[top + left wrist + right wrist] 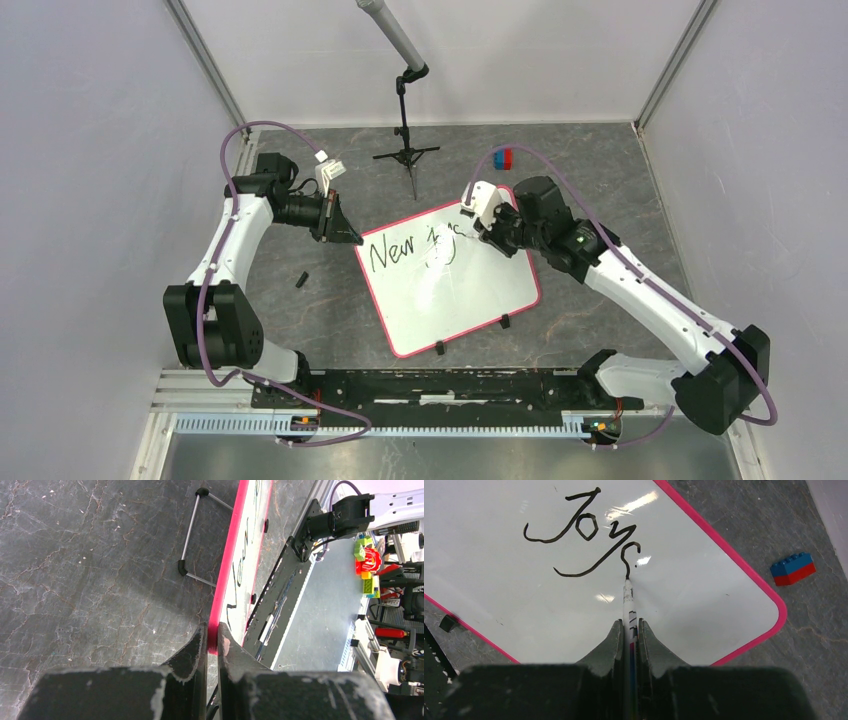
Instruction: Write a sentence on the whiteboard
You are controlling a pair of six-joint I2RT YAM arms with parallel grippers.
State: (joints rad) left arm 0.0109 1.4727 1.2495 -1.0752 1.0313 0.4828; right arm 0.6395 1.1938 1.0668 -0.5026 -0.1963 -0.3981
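The whiteboard (462,300), white with a pink rim, lies tilted on the dark table. On it the sentence (412,248) reads "New" followed by a partly written word (584,535). My left gripper (350,238) is shut on the whiteboard's pink rim (225,580) at its far-left corner; in the left wrist view the left gripper (212,635) has the rim between its fingers. My right gripper (629,627) is shut on a white marker (628,602). The marker's tip touches the whiteboard at the end of the last stroke. In the top view the right gripper (482,226) is over the whiteboard's far edge.
A small tripod stand (405,150) is at the back middle, its legs (192,535) close to the board. A blue-and-red brick (505,158) (793,569) lies beyond the board's far right corner. A small black piece (300,279) lies left of the board. Black clips (505,322) sit on its near edge.
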